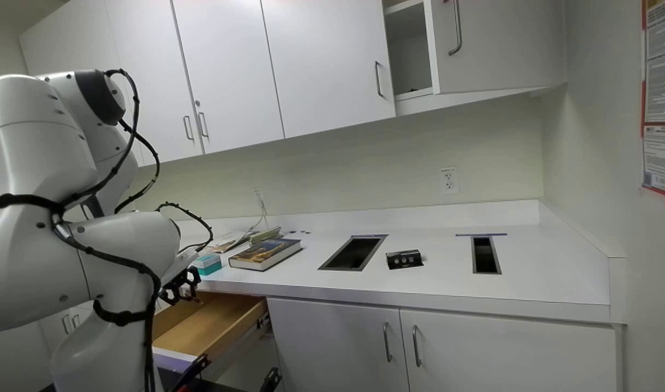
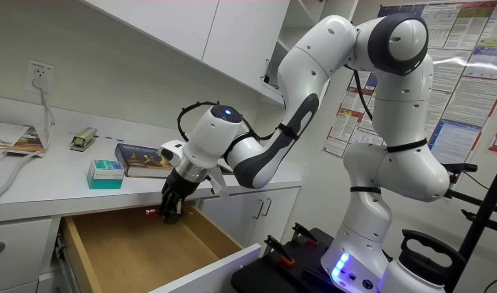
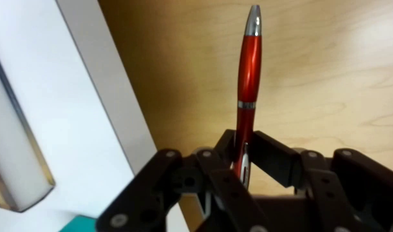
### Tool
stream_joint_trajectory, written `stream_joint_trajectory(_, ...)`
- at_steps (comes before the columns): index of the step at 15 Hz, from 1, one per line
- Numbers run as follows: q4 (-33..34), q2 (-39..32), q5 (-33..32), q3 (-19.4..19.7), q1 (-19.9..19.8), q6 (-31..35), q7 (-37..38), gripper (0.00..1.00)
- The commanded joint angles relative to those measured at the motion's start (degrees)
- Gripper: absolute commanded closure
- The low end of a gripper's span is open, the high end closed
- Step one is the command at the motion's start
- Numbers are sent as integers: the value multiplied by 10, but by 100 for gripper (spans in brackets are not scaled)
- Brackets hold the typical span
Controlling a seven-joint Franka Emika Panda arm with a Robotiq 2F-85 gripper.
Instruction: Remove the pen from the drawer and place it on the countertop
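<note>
A red pen (image 3: 249, 71) with a silver tip and clip shows in the wrist view. My gripper (image 3: 243, 145) is shut on it near the clip end. In an exterior view the gripper (image 2: 173, 215) points down over the back part of the open drawer (image 2: 138, 252), close to the counter's front edge, and the pen's red end (image 2: 151, 211) sticks out beside the fingers. The pen seems off the drawer floor; the exact height is hard to tell. The white countertop (image 1: 310, 280) runs above and behind the drawer (image 1: 218, 321). It also shows in the wrist view (image 3: 77, 112).
On the countertop lie a thick book (image 2: 144, 159), a teal and white box (image 2: 106, 175) near the front edge, a stapler-like object (image 2: 84, 138) and papers with a cable. Further along are a small black box (image 1: 404, 259) and two dark rectangular shapes (image 1: 354, 254).
</note>
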State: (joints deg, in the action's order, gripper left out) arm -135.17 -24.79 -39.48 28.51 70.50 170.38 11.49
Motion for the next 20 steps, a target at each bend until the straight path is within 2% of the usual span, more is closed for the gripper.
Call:
stream_joint_trajectory(1,-31,80,-14,-7,-27,-89,32,95)
stream_joint_trajectory(2,-4,37,-34,-29,-45,-55,32,80)
stream_joint_trajectory(4,-11,62,-39,-46,-71,-83,39,80)
stream_joint_trajectory(6,-16,71,-39,-49,-76,-86,39,80)
stream_joint_trajectory(7,-17,71,-39,-49,-76,-86,40,95)
stream_joint_trajectory(9,5,64,-51,-50,-100,-77,107,95)
stream_joint_trajectory(10,12,69,-51,-59,-125,-83,122,95)
stream_joint_trajectory(11,17,68,-17,-18,-100,-80,113,95)
stream_joint_trajectory(12,25,72,-11,-15,-115,-93,119,95)
stream_joint_trajectory(15,57,75,14,21,-127,-134,129,95)
stream_joint_trajectory(16,73,83,-15,-21,-184,-166,159,95)
stream_joint_trajectory(17,86,84,-14,-27,-200,-193,170,95)
stream_joint_trajectory(20,119,83,-12,-79,-276,-261,222,95)
